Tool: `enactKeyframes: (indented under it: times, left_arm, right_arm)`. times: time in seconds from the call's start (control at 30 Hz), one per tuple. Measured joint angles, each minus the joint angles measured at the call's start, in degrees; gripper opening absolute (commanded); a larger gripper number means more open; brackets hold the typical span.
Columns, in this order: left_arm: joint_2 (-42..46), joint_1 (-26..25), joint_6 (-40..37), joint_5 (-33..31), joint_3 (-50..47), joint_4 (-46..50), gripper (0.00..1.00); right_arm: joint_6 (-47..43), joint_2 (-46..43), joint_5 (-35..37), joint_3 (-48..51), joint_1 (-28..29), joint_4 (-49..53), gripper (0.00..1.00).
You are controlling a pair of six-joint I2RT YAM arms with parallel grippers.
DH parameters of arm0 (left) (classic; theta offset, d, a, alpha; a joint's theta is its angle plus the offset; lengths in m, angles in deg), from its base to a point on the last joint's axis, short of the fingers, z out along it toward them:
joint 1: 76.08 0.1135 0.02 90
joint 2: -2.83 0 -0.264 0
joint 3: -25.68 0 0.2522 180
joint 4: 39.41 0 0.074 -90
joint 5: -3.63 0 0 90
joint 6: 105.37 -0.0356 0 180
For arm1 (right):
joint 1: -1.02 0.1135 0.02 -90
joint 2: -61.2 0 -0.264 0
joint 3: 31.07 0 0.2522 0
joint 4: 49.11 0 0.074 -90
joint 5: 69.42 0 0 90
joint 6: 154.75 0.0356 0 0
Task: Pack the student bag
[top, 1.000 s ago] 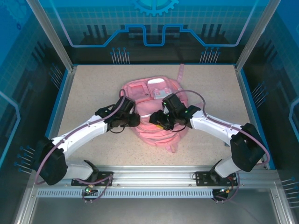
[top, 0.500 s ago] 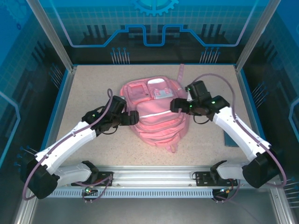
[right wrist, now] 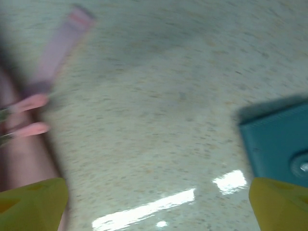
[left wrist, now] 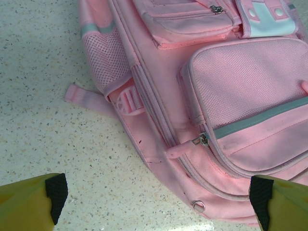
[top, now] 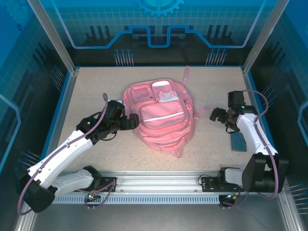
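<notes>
The student bag (top: 159,115) lies flat in the middle of the tabletop (top: 91,86), front pockets facing up. Its pale reflective stripe (top: 161,117) runs across the largest pocket. One pink strap (top: 186,74) trails off from the bag's top toward 12 o'clock, and a short one pokes out at 6 o'clock.

From the left wrist, the student bag (left wrist: 216,91) takes up the upper right of the picture. Its mesh side pocket (left wrist: 108,57) sits toward 11 o'clock and a metal zip pull (left wrist: 201,140) hangs at the corner of the big pocket.

The left tool (top: 132,122) sits at the bag's 9 o'clock edge, just beside the fabric. In its own camera the left tool (left wrist: 159,202) has its fingers spread wide with nothing between them.

The right tool (top: 215,115) is out at the bag's 3 o'clock, apart from it over bare tabletop. In the blurred wrist view the right tool (right wrist: 159,202) is likewise spread wide and has hold of nothing. Pink bag fabric (right wrist: 19,154) is at 9 o'clock there.

A dark blue booklet (top: 238,142) lies flat at the bag's 4 o'clock, near the tabletop's right edge. The same booklet (right wrist: 279,144) shows at 3 o'clock from the right wrist.
</notes>
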Motion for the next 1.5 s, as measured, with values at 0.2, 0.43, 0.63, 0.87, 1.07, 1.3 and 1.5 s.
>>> enactKeyframes:
  times: [0.2, 0.43, 0.63, 0.87, 1.07, 1.3, 1.5]
  left_arm:
    - [0.0, 0.0, 0.85, 0.0, 0.0, 0.0, 0.99]
    - [0.0, 0.0, 0.83, 0.07, 0.0, 0.0, 0.99]
    - [0.0, 0.0, 0.81, 0.48, 0.11, 0.0, 0.99]
    - [0.0, 0.0, 0.83, 0.94, 0.26, 0.0, 0.99]
    - [-0.07, 0.0, 0.85, 1.77, 0.26, 0.0, 0.99]
    - [-1.29, 0.0, 0.87, 2.93, 0.28, -0.07, 0.99]
    - [-1.64, 0.0, 0.87, 3.5, 0.28, -0.07, 0.99]
  right_arm:
    - [2.19, -1.62, -2.86, 7.28, -10.08, -1.46, 0.98]
    - [5.18, -1.4, -8.09, 11.04, -18.4, -5.09, 0.97]
    - [6.49, 1.9, -11.39, 11.04, -19.02, -8.98, 0.97]
    - [6.49, 5.46, -12.98, 11.04, -19.02, -10.86, 0.96]
    - [6.69, 7.65, -15.19, 11.04, -17.84, -11.63, 0.95]
    - [10.38, 7.02, -20.0, 12.72, -5.35, -14.99, 0.94]
    - [14.23, 5.22, -24.44, 13.66, 5.77, -15.91, 0.93]
